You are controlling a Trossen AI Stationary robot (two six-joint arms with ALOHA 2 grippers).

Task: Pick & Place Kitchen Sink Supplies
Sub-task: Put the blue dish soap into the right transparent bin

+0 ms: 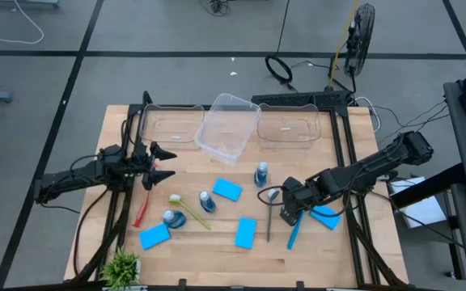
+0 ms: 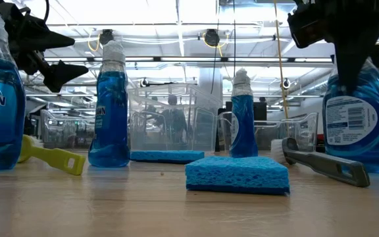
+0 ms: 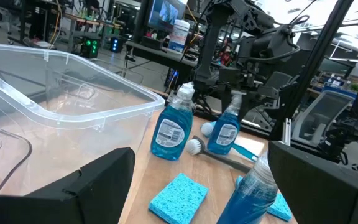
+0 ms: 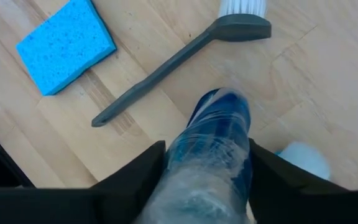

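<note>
Now right tool [image 4: 207, 171] clamping glossy bottle [image 4: 213, 155]

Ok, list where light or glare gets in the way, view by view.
Low view: ceiling lights behind turn the left pincer into a dark silhouette. Left wrist view: glare streaks the rim of the clear bin. High view: even light, no glare on the table. Right wrist view: mild sheen on the bottle in the right pincer.

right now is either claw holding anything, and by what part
The right claw grips a blue bottle around its upper body, near the cap. The left claw is open, holding nothing.
</note>
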